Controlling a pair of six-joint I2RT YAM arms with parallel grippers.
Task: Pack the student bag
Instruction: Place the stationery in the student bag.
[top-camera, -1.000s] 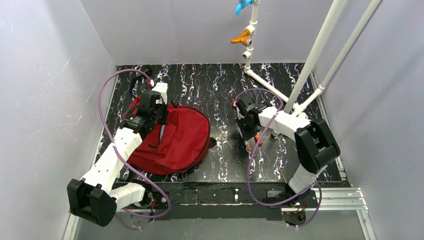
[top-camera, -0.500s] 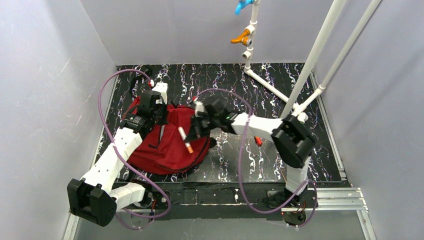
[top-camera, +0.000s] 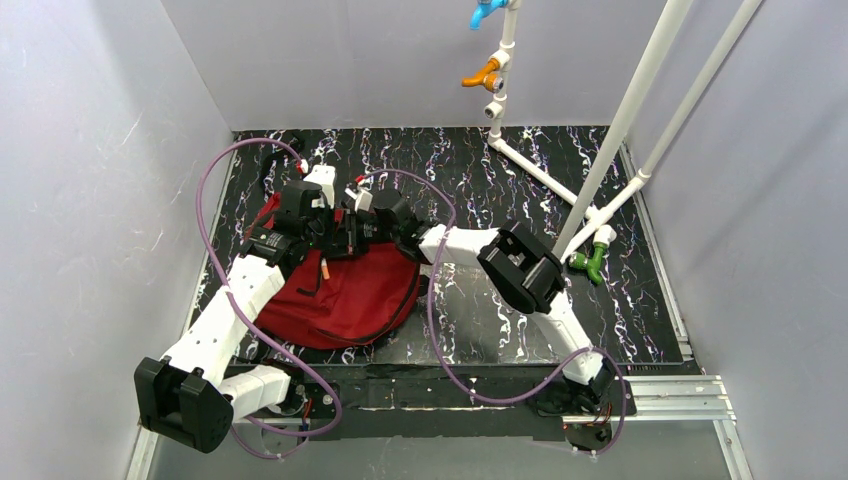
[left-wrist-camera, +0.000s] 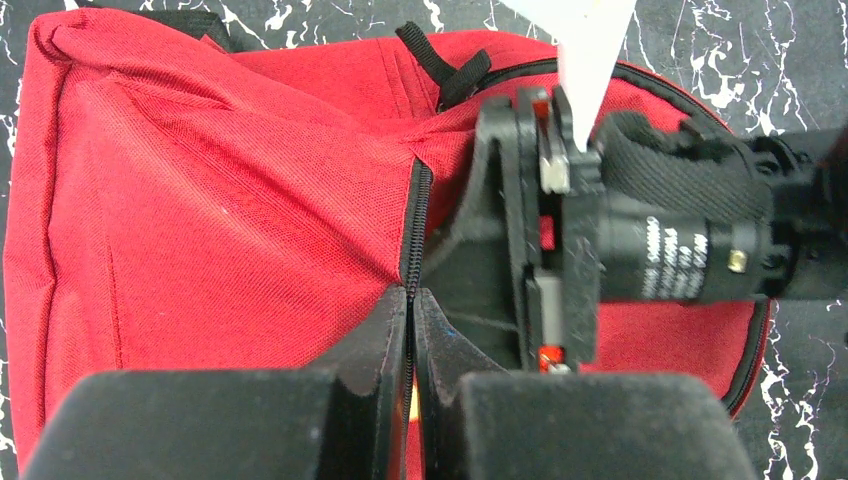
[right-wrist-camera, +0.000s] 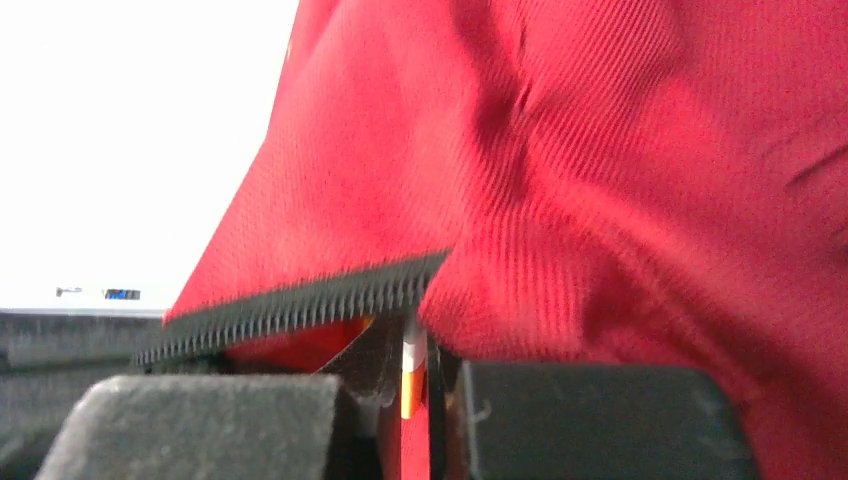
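Observation:
The student bag (top-camera: 360, 295) is a dark red backpack lying on the table's left half. My left gripper (top-camera: 312, 228) is shut on the bag's black zip edge (left-wrist-camera: 412, 230) and holds the opening up. My right gripper (top-camera: 340, 243) reaches across to that opening, shut on a white marker with an orange end (top-camera: 325, 268). In the right wrist view the marker (right-wrist-camera: 412, 370) sits between the jaws, under the zip teeth (right-wrist-camera: 300, 305) and the red fabric (right-wrist-camera: 620, 180). The marker's far end still shows at the bag's opening.
A white pipe frame (top-camera: 540, 170) stands at the back right, with an orange valve (top-camera: 482, 74), a blue one (top-camera: 487, 12) and a green fitting (top-camera: 592, 262). Grey walls close in the left, back and right. The tabletop (top-camera: 480, 320) is black and marbled.
My right arm has swung left from the middle right of the table, carrying the marker to the bag's opening. The left gripper has held still on the zip edge.

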